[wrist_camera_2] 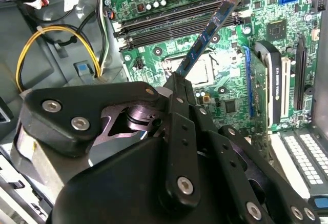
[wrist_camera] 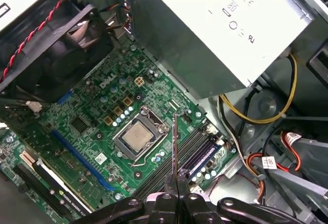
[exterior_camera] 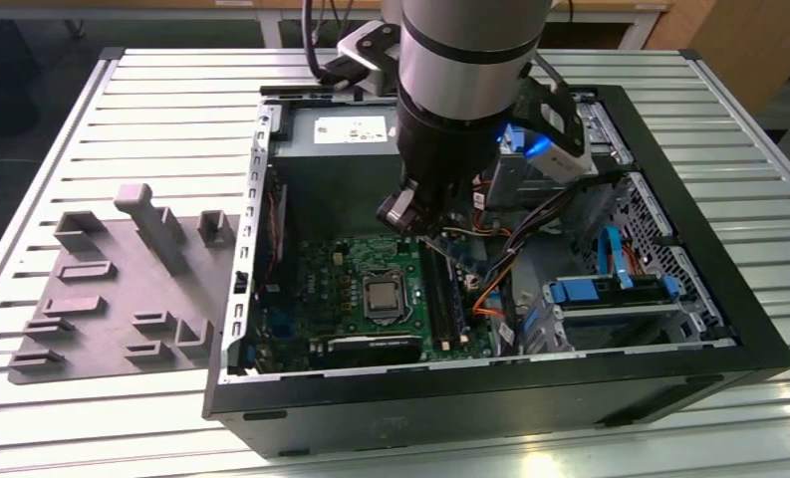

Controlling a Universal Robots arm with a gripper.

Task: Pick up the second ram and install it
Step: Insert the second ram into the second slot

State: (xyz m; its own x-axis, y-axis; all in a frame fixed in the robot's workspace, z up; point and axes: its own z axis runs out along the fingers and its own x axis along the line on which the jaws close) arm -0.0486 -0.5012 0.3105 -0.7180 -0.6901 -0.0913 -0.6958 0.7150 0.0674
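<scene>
The second ram (wrist_camera_2: pixel 207 32) is a narrow blue-green stick, and my gripper (wrist_camera_2: pixel 177 78) is shut on one end of it. It juts out over the green motherboard (wrist_camera_2: pixel 256 106), its far end near the long black memory slots (wrist_camera_2: pixel 174 26). In the first wrist view the ram (wrist_camera: pixel 175 142) shows edge-on as a thin line rising from the gripper (wrist_camera: pixel 177 180), hanging just above the memory slots (wrist_camera: pixel 192 152) beside the processor socket (wrist_camera: pixel 137 136). In the exterior view the gripper (exterior_camera: pixel 425 231) is down inside the open computer case (exterior_camera: pixel 501 398), above the motherboard (exterior_camera: pixel 355 269).
A grey power-supply box (exterior_camera: pixel 335 134) fills the case's far end. Orange and yellow cables (exterior_camera: pixel 494 289) and blue drive brackets (exterior_camera: pixel 608 294) crowd the exterior view's right. A fan (wrist_camera: pixel 56 44) and a graphics card (wrist_camera_2: pixel 277 80) border the board. A grey fixture plate (exterior_camera: pixel 116 289) lies outside the case.
</scene>
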